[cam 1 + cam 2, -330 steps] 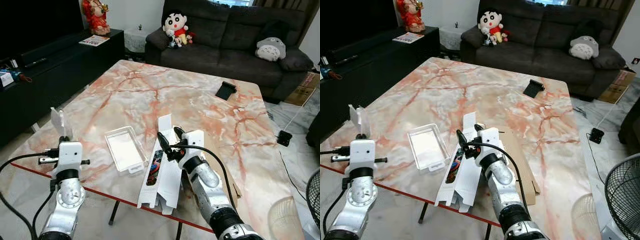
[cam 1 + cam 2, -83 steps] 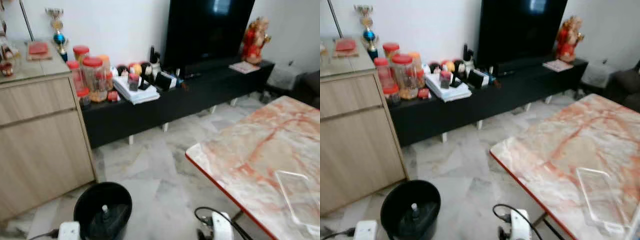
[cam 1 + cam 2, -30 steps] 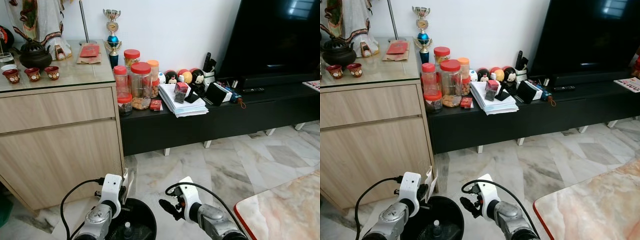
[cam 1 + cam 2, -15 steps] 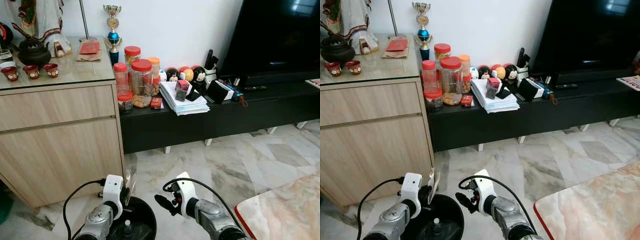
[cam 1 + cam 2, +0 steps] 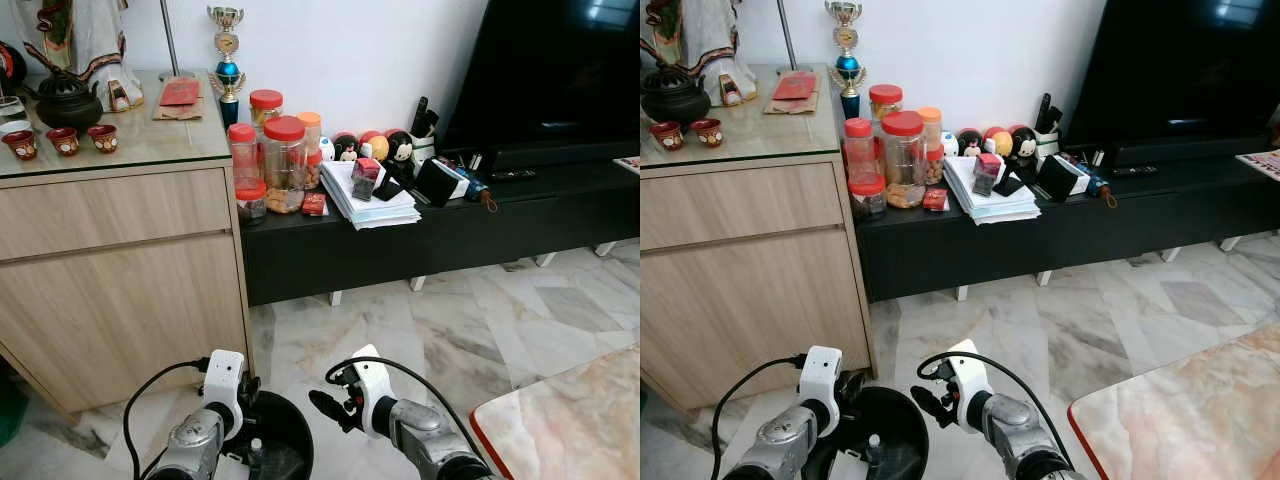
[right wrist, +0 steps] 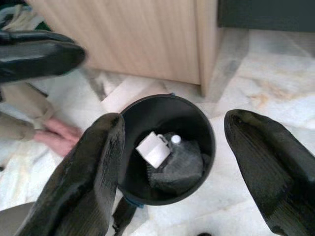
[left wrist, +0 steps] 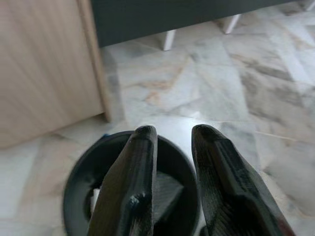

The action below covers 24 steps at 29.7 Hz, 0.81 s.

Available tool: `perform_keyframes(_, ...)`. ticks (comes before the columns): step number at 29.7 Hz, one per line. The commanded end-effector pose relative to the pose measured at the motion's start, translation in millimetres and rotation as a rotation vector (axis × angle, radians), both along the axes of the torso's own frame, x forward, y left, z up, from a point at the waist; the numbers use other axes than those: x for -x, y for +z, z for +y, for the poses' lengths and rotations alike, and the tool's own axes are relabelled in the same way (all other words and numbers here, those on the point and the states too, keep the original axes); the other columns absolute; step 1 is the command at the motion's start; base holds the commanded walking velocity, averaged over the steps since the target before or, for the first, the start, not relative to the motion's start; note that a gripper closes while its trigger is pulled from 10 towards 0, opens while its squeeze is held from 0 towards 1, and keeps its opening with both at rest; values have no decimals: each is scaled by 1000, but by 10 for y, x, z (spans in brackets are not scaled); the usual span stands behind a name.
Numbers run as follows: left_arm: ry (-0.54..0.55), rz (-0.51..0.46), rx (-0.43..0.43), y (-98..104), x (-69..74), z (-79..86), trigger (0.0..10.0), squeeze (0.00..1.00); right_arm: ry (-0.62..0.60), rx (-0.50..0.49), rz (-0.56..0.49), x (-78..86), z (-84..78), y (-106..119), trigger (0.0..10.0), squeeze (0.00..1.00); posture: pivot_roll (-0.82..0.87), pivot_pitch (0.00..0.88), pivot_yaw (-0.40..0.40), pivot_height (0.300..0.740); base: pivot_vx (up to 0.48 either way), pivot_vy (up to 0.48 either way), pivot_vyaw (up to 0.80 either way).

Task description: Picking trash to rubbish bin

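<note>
Both hands, left hand [image 5: 243, 395] and right hand [image 5: 322, 406], are held open, the left over and the right beside the black rubbish bin [image 6: 166, 147], where the white trash [image 6: 153, 149] is revealed lying inside by the right wrist view.

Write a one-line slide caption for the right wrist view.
Open right gripper hangs beside the black bin, which holds a white scrap and dark trash.
</note>
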<state>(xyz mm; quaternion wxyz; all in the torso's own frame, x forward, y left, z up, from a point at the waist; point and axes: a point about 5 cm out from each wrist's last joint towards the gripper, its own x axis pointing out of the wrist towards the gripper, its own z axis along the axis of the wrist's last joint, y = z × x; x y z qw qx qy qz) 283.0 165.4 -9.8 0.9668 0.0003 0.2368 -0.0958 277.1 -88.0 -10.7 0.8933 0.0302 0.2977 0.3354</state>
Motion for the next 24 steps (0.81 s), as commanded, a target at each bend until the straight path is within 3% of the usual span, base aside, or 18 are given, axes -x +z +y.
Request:
perform_keyframes(1,39,3,-41,-16,28,109,10000,0,-45,58,-1,30,-100,-58,10000,0,39,35,-91,740,0,0,0)
perform_keyframes(3,87,20,-90,-47,71,229,10000,0,-90,92,25,76,-168,-123,10000,0,37,36,-89,740,0,0,0)
perform_keyframes(5,180,56,-210,-115,184,453,10000,0,-154,142,72,163,-272,-226,10000,0,37,36,-89,740,0,0,0)
perform_keyframes(7,219,79,-236,-153,246,533,10000,0,-176,161,93,203,-310,-267,10000,0,37,36,-89,740,0,0,0)
perform_keyframes(12,339,218,-285,-389,653,788,10000,0,-275,269,200,467,-514,-488,10000,0,46,27,-85,740,0,0,0)
perform_keyframes(14,379,277,-301,-498,863,841,10000,0,-307,304,264,649,-605,-603,10000,0,50,27,-86,740,0,0,0)
perform_keyframes(24,412,381,-325,-671,1183,812,10000,0,-419,378,363,990,-798,-780,10000,0,47,24,-87,740,0,0,0)
